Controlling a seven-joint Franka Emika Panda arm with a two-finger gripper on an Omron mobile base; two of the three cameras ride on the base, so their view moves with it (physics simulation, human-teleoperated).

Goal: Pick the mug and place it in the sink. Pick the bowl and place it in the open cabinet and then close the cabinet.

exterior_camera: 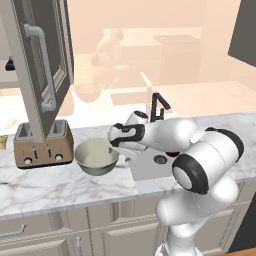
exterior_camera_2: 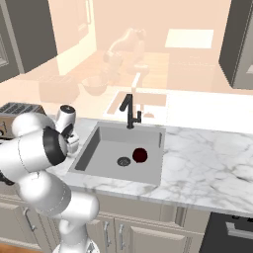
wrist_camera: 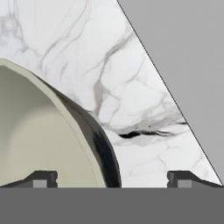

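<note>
On counter (exterior_camera: 50,185) beside sink (exterior_camera_2: 106,143): bowl (exterior_camera: 96,156), rigid, glazed, likely slippery. Claw (wrist_camera: 112,178) open, straddling rim; pinch wall there.

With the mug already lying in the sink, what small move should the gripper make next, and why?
Probably a short descent, then closing. In the hand view the open gripper straddles the rim of the wide round cream-grey bowl, one fingertip over its inside, the other over the white marble counter. The dark red mug lies in the grey recessed sink, so the bowl comes next.
</note>
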